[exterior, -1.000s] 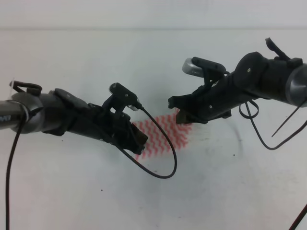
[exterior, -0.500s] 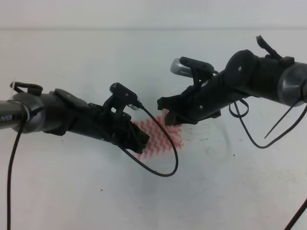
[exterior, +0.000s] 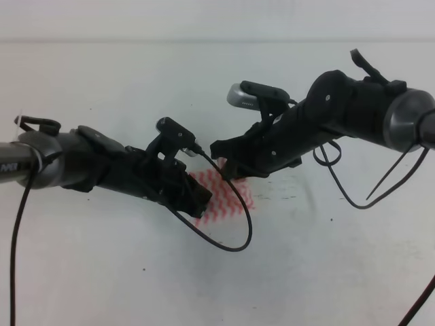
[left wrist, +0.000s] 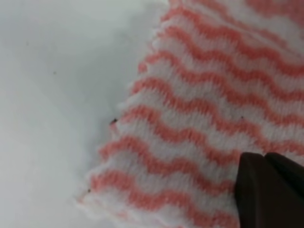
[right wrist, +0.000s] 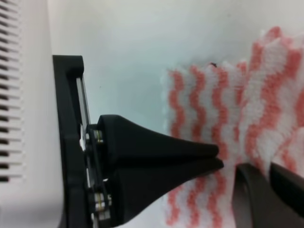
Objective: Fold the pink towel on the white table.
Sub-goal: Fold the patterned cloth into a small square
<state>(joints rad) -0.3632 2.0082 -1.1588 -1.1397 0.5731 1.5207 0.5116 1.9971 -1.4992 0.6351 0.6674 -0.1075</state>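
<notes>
On a plain white tabletop [exterior: 102, 272] flecked with a few dark specks, two black robot arms meet over a thin cloth towel with wavy pink-red and white stripes [exterior: 228, 197], which lies near the middle of the surface, largely hidden beneath them in the overhead view. At left, the left gripper [exterior: 197, 200] sits low at the towel's near-left edge; its wrist view shows the striped weave filling the right part of the frame with only a dark fingertip [left wrist: 266, 190] intruding at the lower right, so whether those fingers are released or clenched cannot be told from that view. A looping black cable [exterior: 234, 224] hangs from that arm across the cloth. At right, the right gripper [exterior: 224, 163] reaches over the towel's far edge, and its wrist view shows the left gripper's tapered black fingers [right wrist: 156, 156] pressed together on the striped cloth, with its own fingers at the raised cloth at the lower right.

The work appears to be mid-fold, the right arm carrying one edge over the rest of the towel. The next move likely calls for laying that edge squarely on the opposite one before letting go. The draped cable and the crowding of both arms over so small a cloth look the chief hindrances.
</notes>
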